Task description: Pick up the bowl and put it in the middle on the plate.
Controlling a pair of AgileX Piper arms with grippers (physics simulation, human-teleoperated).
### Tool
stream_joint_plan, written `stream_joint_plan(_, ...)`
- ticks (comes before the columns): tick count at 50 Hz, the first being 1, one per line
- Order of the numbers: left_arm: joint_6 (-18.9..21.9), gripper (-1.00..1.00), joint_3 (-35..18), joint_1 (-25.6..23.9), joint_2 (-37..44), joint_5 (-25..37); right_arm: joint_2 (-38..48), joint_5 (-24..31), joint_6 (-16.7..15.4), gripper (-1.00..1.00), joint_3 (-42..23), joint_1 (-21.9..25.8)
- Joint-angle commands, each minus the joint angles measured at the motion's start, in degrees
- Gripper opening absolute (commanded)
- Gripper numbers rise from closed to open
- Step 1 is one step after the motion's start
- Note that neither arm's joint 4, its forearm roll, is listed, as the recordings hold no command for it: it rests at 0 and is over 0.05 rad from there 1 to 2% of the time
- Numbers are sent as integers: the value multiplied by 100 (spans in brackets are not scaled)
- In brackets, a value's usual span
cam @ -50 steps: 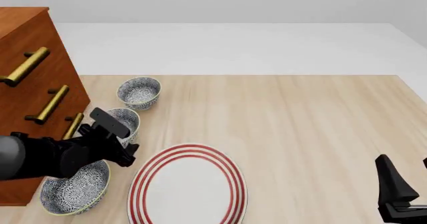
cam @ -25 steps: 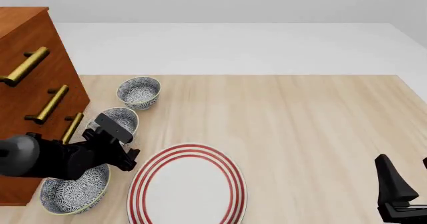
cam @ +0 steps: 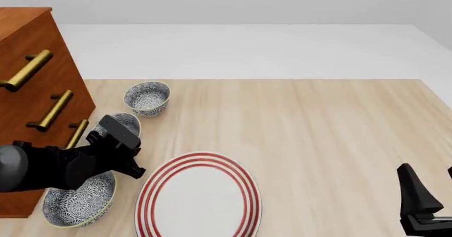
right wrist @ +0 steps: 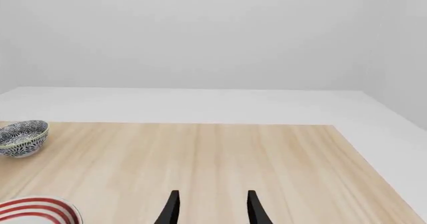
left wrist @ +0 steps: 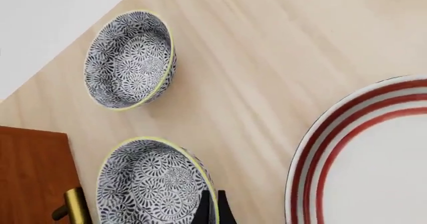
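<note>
Three patterned bowls stand in a row beside the cabinet. My left gripper (left wrist: 212,210) is shut on the plate-side rim of the middle bowl (left wrist: 151,185). In the front view that gripper (cam: 126,144) covers most of this bowl (cam: 118,121). The far bowl (cam: 147,97) and the near bowl (cam: 78,201) are untouched. The red-ringed white plate (cam: 199,194) lies just right of the left gripper, with nothing on it. My right gripper (right wrist: 212,209) is open and holds nothing, at the table's near right corner (cam: 427,180).
A wooden cabinet (cam: 32,46) with brass drawer handles (cam: 53,110) stands along the left edge, close beside the bowls. The far bowl (right wrist: 23,136) and a sliver of the plate (right wrist: 37,211) show in the right wrist view.
The left gripper has shifted slightly left toward the cabinet, and the middle bowl shows a little further left with it. The right arm has not moved.
</note>
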Motion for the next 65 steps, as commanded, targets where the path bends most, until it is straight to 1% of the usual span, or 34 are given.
stream_joint_plan(1, 37, -100, -53, -253, -659, 453, -9, 29, -12, 100, -27, 1)
stream_joint_plan(2, 37, -100, -75, -298, -794, 583, -8, 11, -21, 100, -16, 2)
stream_joint_plan(4, 82, -100, -46, -388, -916, 607, 12, -4, 17, 100, 3, -2)
stream_joint_plan(6, 13, -100, -74, -465, -1004, 739, 0, 6, -1, 100, -6, 0)
stream_joint_plan(8, 63, -100, -45, -553, -1121, 798, -6, 1, -20, 100, -6, 3)
stream_joint_plan(12, -117, -100, -95, -745, -1295, 999, 2, -6, -4, 100, 2, 0)
stream_joint_plan(22, 2, -100, 1, -957, -1609, 1150, -1, 21, 15, 100, -11, -1)
stream_joint_plan(25, -81, -100, -28, -1122, -1707, 1279, -11, 28, -17, 100, -27, 2)
stream_joint_plan(28, -52, -100, -26, -1226, -1789, 1369, 1, 17, 13, 100, -10, -1)
stream_joint_plan(30, -255, -100, -121, -1469, -1895, 1560, -10, 33, -10, 100, -30, 1)
stream_joint_plan(33, -141, -100, -105, -1474, -2007, 1613, -7, 38, 3, 100, -28, 0)
stream_joint_plan(40, -99, -100, -91, -1671, -2174, 1770, 8, 2, 14, 100, 0, -1)
stream_joint_plan(46, -162, -100, -72, -1842, -2260, 1839, 5, 8, 9, 100, -6, -1)
stream_joint_plan(48, -213, -100, -45, -1958, -2260, 1847, 5, -3, 1, 100, 0, 0)
stream_joint_plan(50, -181, -100, -10, -2038, -2265, 1845, 2, -4, -10, 100, -3, 1)
stream_joint_plan(59, -271, -100, -95, -2438, -2318, 2035, 22, -23, 11, 100, 11, -1)
stream_joint_plan(65, -236, -100, -77, -2689, -2257, 2039, 16, -19, 10, 100, 11, -1)
